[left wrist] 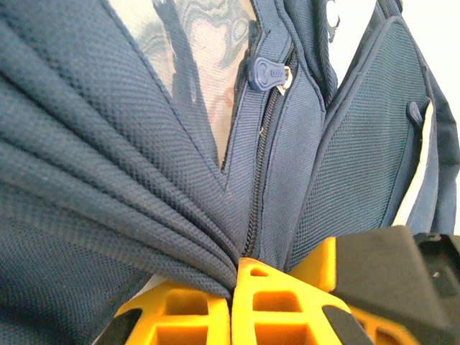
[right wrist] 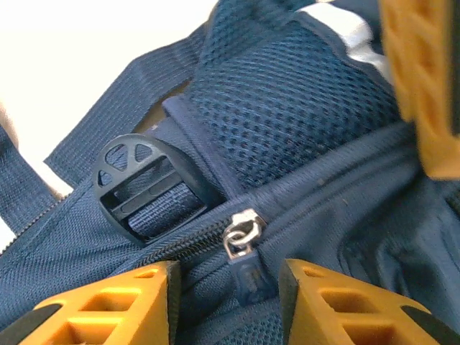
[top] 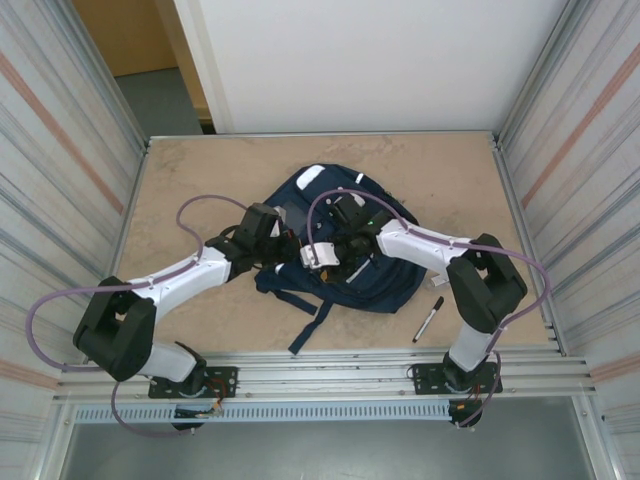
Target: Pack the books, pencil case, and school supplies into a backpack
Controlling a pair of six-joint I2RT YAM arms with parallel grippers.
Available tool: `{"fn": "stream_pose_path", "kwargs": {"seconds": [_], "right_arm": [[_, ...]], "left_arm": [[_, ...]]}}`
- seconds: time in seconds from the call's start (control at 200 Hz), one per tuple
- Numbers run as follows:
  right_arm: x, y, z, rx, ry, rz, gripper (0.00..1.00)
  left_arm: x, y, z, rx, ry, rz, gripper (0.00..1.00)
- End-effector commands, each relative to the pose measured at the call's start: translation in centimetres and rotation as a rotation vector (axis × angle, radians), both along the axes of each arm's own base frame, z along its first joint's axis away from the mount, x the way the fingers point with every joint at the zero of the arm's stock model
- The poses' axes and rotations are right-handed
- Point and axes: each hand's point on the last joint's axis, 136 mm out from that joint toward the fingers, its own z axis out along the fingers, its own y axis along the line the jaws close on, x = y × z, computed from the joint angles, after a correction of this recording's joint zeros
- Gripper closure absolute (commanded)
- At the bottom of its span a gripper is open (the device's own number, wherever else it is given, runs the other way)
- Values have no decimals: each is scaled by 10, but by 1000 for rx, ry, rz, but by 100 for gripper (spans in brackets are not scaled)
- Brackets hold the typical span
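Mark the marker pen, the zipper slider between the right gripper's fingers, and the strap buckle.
marker pen (top: pixel 428 320): top external view, middle of the black barrel.
zipper slider (right wrist: pixel 241 231): right wrist view, silvery metal body.
strap buckle (right wrist: pixel 144 185): right wrist view, centre crossbar.

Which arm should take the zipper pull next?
Right. The right fingers stand apart on either side of the zipper pull, not yet gripping it. The left fingers are pinched shut on a bunched fold of the backpack.
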Motion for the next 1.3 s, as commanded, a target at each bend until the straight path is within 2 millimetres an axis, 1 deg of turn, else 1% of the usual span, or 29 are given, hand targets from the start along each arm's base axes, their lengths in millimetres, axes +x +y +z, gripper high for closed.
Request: {"fn": "stream_pose_path", "kwargs": {"seconds": [0.0,0.05,0.115,0.195,0.306,0.366,0.426,0.496,0.626,0.747,0.817,0.902,0.987,1.072,1.183,1.293], "right_arm": [[1,-12,-18,-120,-33,18,66],[-2,-10,-13,-100,-24,26,73],[-6,-8,-6,-85,-23,27,84],[-11,-6,3,-63,-27,22,90],[-16,-1,20,-10,-14,-20,91],[-17,-1,24,27,13,-57,92],[-18,-5,19,5,14,-105,92],[-20,-10,11,-50,-13,-170,93],[-33,-26,-4,-182,-77,-243,95],[-44,-42,-9,-282,-146,-276,97],[-49,-53,-11,-325,-195,-279,97],[-52,-65,-13,-367,-265,-290,97],[-52,-77,-10,-398,-334,-307,97],[-56,-83,-6,-413,-361,-304,97],[-63,-78,3,-393,-361,-289,97],[-64,-64,10,-353,-340,-275,97]], "left_arm": [[0,-13,31,-86,-73,-66,100],[0,-12,31,-85,-74,-63,100],[2,-9,29,-82,-70,-49,100],[3,-5,26,-76,-61,-28,100],[6,5,18,-54,-39,22,100],[9,8,15,-51,-28,42,100],[11,11,11,-46,-15,64,100],[14,21,5,-21,16,117,100],[17,41,-10,20,73,224,100],[23,58,-20,61,92,290,100],[29,64,-21,61,103,305,100],[39,71,-19,65,106,302,100],[51,81,-22,108,126,291,100],[69,92,-26,151,127,264,100],[95,102,-37,172,168,217,100],[125,97,-47,110,197,135,100]]}}
